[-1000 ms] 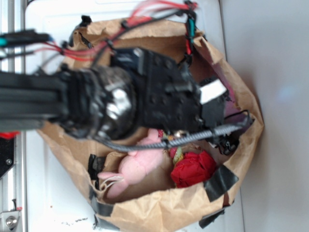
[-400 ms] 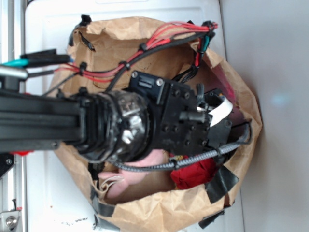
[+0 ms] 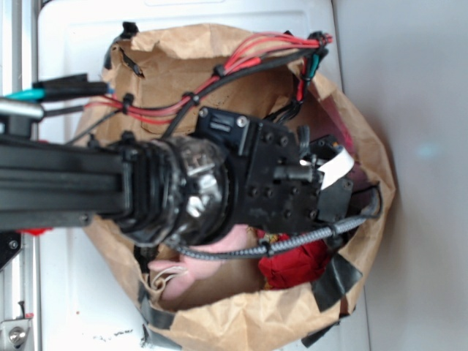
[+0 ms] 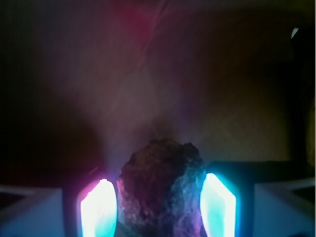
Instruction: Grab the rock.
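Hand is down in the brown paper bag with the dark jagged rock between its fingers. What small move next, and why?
Probably raise the hand. In the wrist view the dark jagged rock sits centred between the two glowing fingers, touching it on each side, so it looks gripped. Lifting now would likely bring it out of the brown paper bag.

Dark, jagged rock (image 4: 162, 190), rough surface, low in wrist view, dim bag interior behind

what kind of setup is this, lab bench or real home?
Looks like a lab test rig, not a home: a crumpled brown paper bag patched with black tape sits on a plain white surface, holding props, a pink plush toy and a red artificial flower. The gripper brackets the rock.
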